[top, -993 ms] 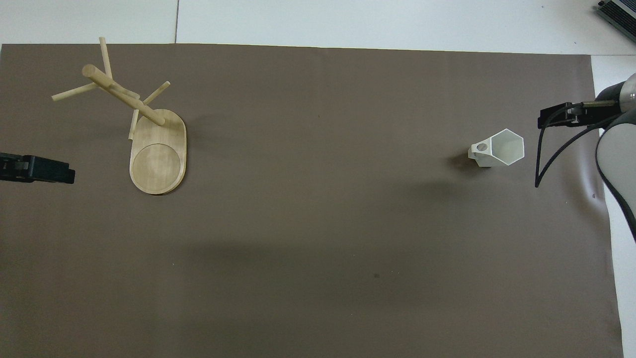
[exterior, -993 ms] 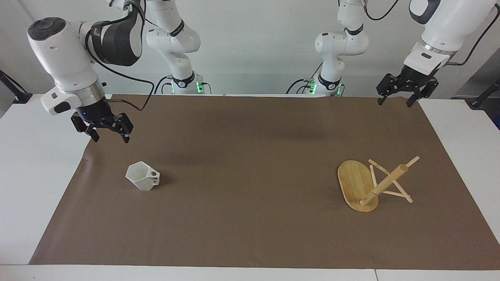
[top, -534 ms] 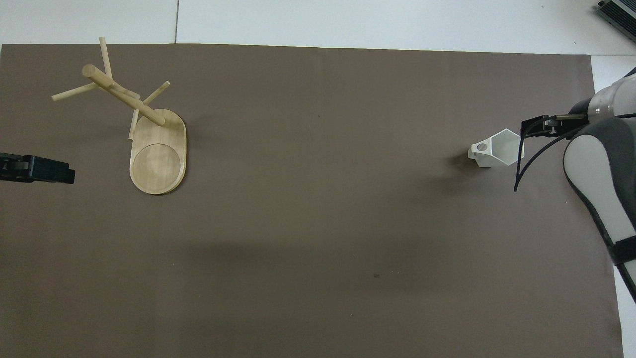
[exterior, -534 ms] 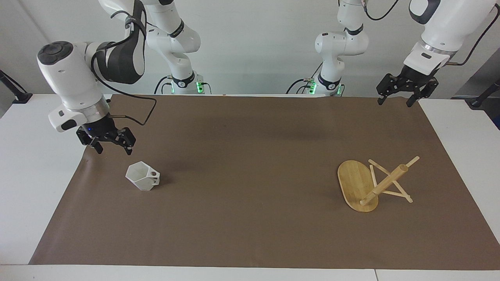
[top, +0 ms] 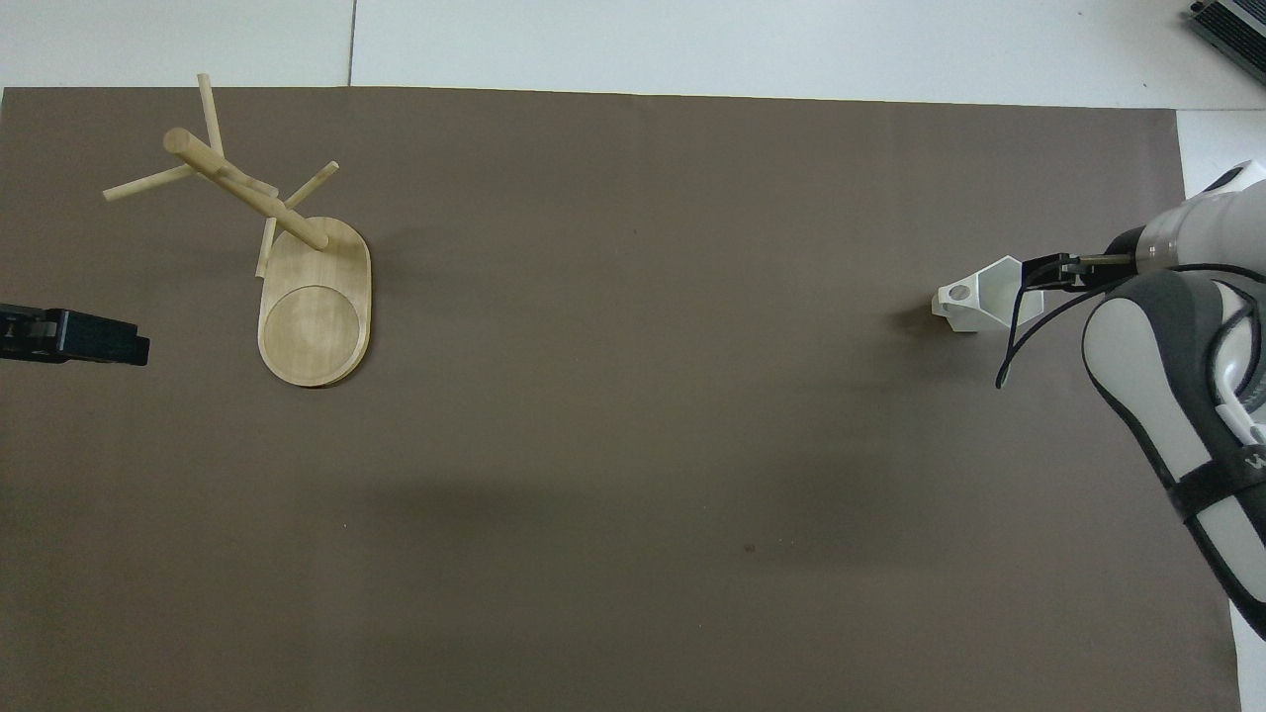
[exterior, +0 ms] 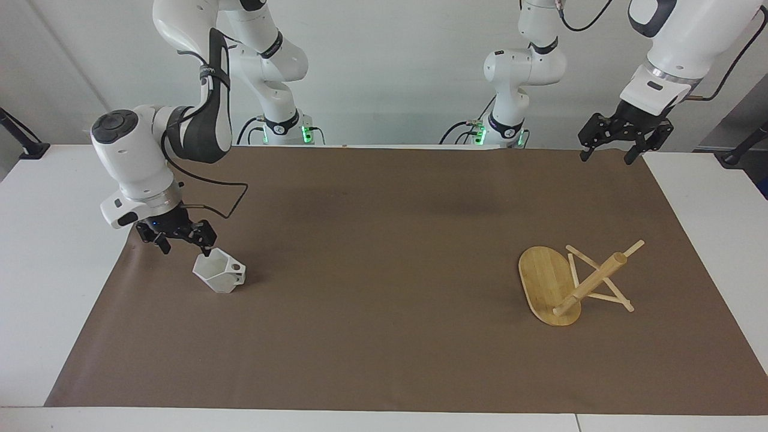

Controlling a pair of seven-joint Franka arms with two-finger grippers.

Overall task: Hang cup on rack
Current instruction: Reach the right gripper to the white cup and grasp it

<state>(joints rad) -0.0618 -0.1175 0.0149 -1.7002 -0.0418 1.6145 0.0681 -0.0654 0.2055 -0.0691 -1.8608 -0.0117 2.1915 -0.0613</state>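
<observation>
The cup (exterior: 220, 272) (top: 979, 297), a white faceted mug, stands on the brown mat toward the right arm's end of the table, with its handle (exterior: 237, 267) pointing toward the middle. My right gripper (exterior: 185, 246) (top: 1048, 269) hangs open just above the cup's rim, on the side away from the handle, with nothing between its fingers. The bamboo rack (exterior: 549, 282) (top: 315, 307) stands on its oval base toward the left arm's end, post and thin pegs bare. My left gripper (exterior: 606, 157) (top: 119, 341) waits open over the mat's end, holding nothing.
A brown mat (exterior: 384, 336) covers most of the white table (exterior: 48, 252). Wide bare mat lies between cup and rack. A cable (exterior: 222, 201) loops off the right arm's wrist above the cup.
The right arm has come down and toward the cup, bringing its open gripper from above the mat's edge to the cup's rim. Left arm, cup and rack have not moved.
</observation>
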